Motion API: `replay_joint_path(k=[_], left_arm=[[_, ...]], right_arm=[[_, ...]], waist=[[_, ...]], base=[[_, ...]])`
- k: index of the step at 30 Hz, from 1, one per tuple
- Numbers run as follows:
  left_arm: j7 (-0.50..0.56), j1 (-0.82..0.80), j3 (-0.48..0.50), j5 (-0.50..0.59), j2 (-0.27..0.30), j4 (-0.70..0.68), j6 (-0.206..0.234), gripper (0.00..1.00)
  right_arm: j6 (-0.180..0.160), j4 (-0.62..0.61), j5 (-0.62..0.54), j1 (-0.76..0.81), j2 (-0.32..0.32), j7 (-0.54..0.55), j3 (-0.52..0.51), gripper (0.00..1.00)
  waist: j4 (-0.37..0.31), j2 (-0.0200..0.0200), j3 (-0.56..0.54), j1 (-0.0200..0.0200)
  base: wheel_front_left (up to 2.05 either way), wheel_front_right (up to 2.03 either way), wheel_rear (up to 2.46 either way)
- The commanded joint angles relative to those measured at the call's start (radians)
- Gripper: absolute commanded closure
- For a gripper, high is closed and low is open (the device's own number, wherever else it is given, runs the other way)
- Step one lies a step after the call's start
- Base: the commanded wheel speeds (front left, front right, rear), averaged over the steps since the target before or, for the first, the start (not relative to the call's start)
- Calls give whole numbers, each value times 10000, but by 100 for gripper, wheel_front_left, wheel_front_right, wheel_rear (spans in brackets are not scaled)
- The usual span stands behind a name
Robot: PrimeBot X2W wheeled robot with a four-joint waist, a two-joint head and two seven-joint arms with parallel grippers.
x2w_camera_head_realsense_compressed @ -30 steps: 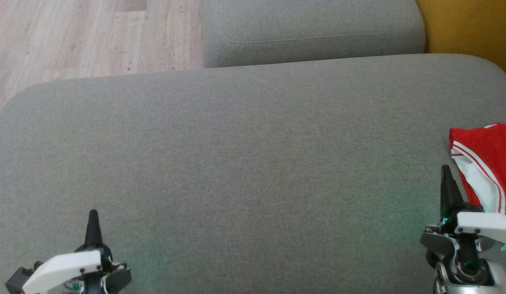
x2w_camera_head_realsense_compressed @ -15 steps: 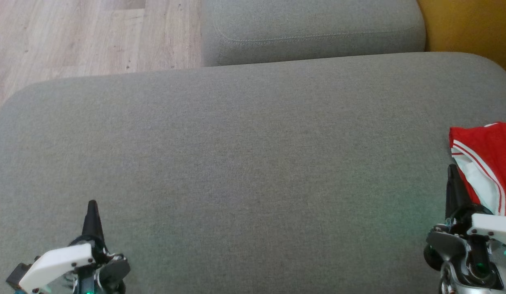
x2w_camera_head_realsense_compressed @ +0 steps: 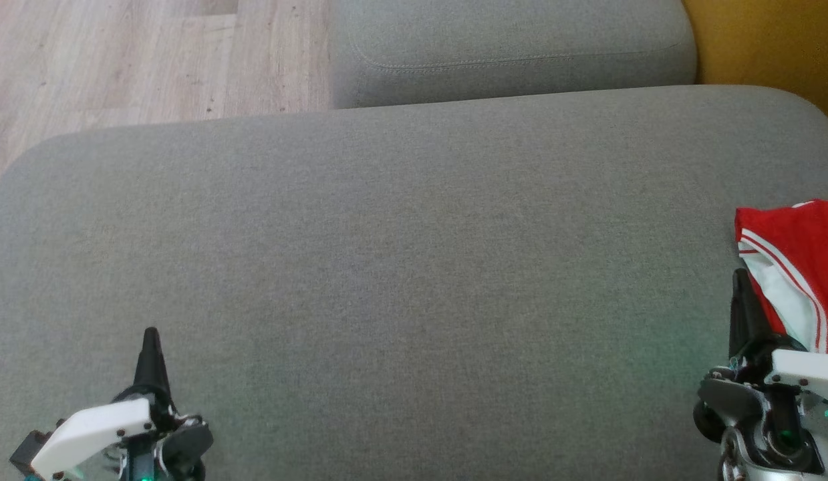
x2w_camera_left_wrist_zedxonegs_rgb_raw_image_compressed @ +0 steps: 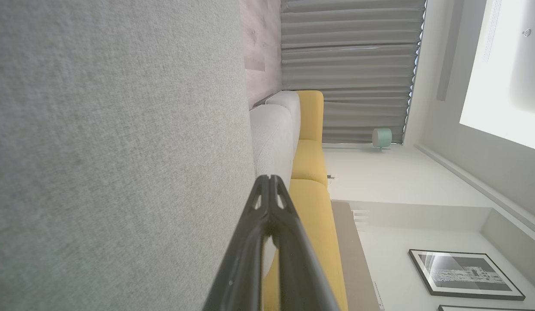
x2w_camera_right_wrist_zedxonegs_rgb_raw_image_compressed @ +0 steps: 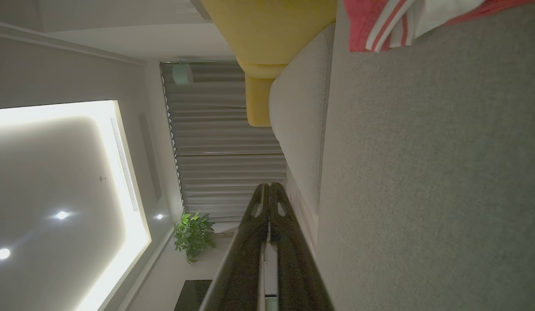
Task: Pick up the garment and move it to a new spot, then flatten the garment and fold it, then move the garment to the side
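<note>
A red garment [x2w_camera_head_realsense_compressed: 798, 267] with white panels and stripes lies at the far right of the grey cushion [x2w_camera_head_realsense_compressed: 414, 267], cut off by the head view's edge. Its red and white edge [x2w_camera_right_wrist_zedxonegs_rgb_raw_image_compressed: 401, 21] also shows at the top of the right wrist view. My right gripper [x2w_camera_head_realsense_compressed: 741, 277] is shut and empty, its tip just left of the garment's white panel. At the lower left, far from the garment, my left gripper [x2w_camera_head_realsense_compressed: 150, 334] is shut with nothing held. Both pairs of fingertips are pressed together in the wrist views, left gripper [x2w_camera_left_wrist_zedxonegs_rgb_raw_image_compressed: 269, 178] and right gripper [x2w_camera_right_wrist_zedxonegs_rgb_raw_image_compressed: 269, 185].
A second grey cushion [x2w_camera_head_realsense_compressed: 514, 50] lies beyond the main one, with a yellow seat [x2w_camera_head_realsense_compressed: 768, 40] at the far right. Wooden floor [x2w_camera_head_realsense_compressed: 119, 60] shows past the cushion's far left edge.
Over the last second the left gripper rose a little in the head view and the right gripper shifted slightly right. Since half a second ago nothing has moved.
</note>
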Motion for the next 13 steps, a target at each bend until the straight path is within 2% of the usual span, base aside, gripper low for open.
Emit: replay_joint_path(k=[1,13], left_arm=[[74,-478,400,-50,70,-361,-63,100],[73,-478,399,-51,70,-362,-63,100]], right_arm=[[-7,-412,70,-212,-53,59,203,100],[-7,-412,71,-212,-52,59,204,100]], waist=[[0,0,-1,0],[0,0,-1,0]], base=[[0,0,0],[0,0,0]])
